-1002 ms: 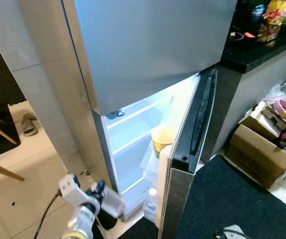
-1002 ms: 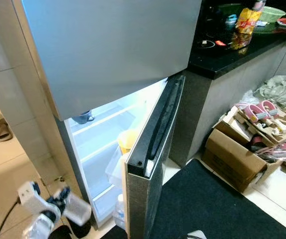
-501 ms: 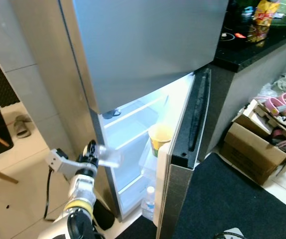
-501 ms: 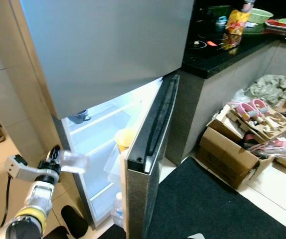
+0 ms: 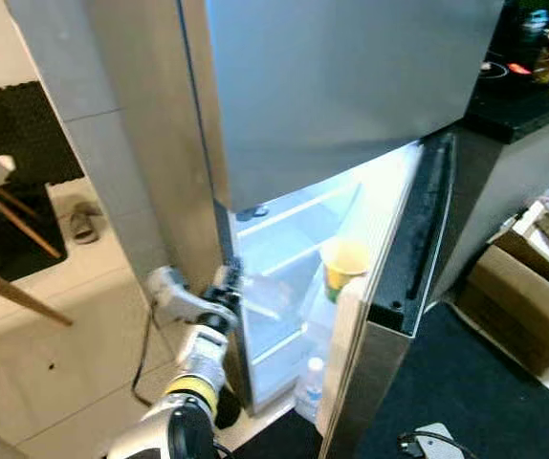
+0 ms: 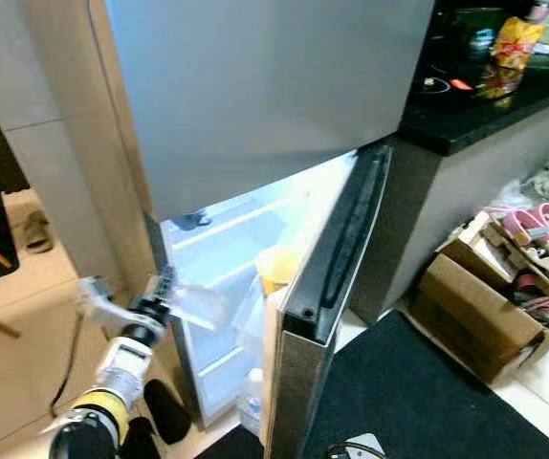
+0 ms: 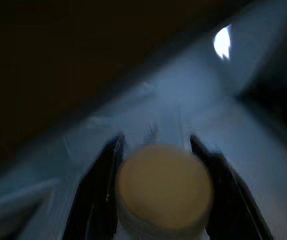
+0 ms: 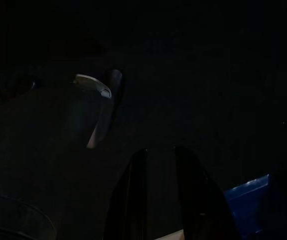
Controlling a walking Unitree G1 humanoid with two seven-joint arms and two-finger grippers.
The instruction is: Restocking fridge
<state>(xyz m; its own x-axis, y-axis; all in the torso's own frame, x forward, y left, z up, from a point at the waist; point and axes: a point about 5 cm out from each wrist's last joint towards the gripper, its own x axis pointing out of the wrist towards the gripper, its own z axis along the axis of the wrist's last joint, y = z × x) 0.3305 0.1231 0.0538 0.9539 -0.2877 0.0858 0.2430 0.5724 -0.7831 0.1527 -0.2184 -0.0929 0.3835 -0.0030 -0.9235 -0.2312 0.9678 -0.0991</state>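
Left gripper (image 7: 161,200) lifted bottle (image 7: 161,190) to fridge (image 5: 284,258) opening; fingers clamped below cap. Light, slippery plastic; hold neck.

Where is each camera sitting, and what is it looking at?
Eye views: on the head, looking down at the open fridge; left arm shows.
Left wrist view: along the left gripper, shut on a bottle, facing into the fridge.
Right wrist view: dark; right gripper fingers show.
Shared: eye and left wrist views share the bottle and fridge.

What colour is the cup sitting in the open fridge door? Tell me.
Yellow. The cup shows best in the left eye view, in the fridge door shelf.
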